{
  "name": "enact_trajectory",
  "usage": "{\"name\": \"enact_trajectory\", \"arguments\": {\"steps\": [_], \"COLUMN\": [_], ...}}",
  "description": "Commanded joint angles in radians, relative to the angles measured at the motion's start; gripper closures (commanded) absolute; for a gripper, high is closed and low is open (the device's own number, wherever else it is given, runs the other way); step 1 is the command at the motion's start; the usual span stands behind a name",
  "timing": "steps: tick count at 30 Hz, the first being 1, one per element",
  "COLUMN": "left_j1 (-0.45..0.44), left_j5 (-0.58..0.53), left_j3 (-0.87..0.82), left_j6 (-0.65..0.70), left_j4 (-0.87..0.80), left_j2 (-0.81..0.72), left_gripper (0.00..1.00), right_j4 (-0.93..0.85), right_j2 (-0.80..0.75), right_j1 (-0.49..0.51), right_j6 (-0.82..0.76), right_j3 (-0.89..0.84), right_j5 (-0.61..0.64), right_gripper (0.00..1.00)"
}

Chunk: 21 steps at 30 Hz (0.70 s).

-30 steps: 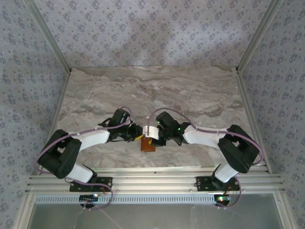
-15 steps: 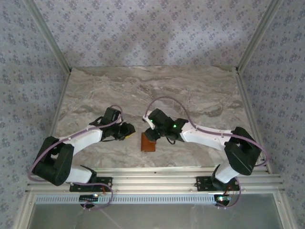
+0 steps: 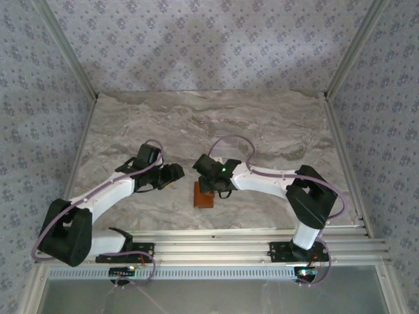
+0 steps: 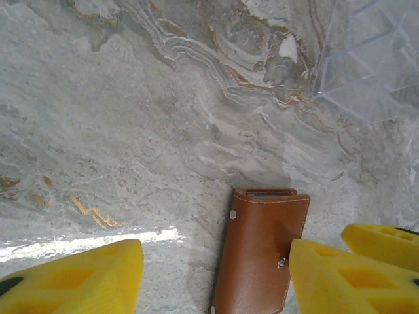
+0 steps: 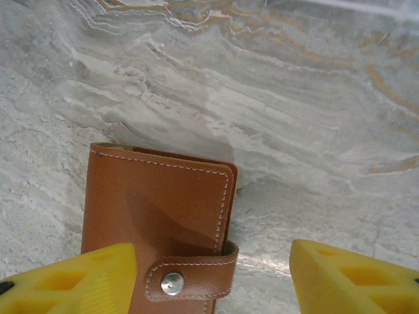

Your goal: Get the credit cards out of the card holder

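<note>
orange-brown leather card holder [image 3: 204, 195] lies shut on the table [image 3: 262, 124], near middle, just one, with left gripper [image 3: 175, 174] and right gripper [image 3: 207, 178] just beyond it. left wrist: fingers [image 4: 78, 278] spread, empty; one clear tray [image 4: 366, 59] far right. right wrist: fingers [image 5: 72, 281] spread above the single snap tab [image 5: 190, 278]; leather looks soft and light, so i'd pinch that tab. credit cards hidden inside.

A grey-veined marble tabletop [image 3: 262, 124] sits between walls [image 3: 209, 39] papered pale blue with small flowers. Slanted metal posts [image 3: 65, 52] flank it left and right, and metal rails [image 3: 216, 245] line the near edge.
</note>
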Motion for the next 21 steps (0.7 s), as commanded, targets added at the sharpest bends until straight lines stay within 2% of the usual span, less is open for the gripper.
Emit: {"name": "enact_trajectory", "arguments": {"steps": [1,9,15,21], "left_j1": [0.003,0.002,-0.007,-0.025], "left_j5": [-0.02,-0.002,0.004,0.002], "left_j3": [0.022,0.014,0.012,0.023], "left_j6": [0.026,0.021,0.01,0.002], "left_j4": [-0.038,-0.039,-0.024,-0.016], "left_j2": [-0.036,-0.024,-0.007,0.023], "left_gripper": [0.38,0.37,0.38,0.38], "right_j4": [-0.083,-0.097,-0.117,-0.14], "right_j2": [0.033,0.087,0.085,0.051], "right_j1": [0.02,0.025,0.025,0.027], "right_j6": [0.099,0.107,0.116,0.119], "right_j3": [0.055,0.08,0.08,0.062], "right_j5": [0.049,0.032,0.034,0.04], "right_gripper": [0.34,0.36,0.41,0.5]}}
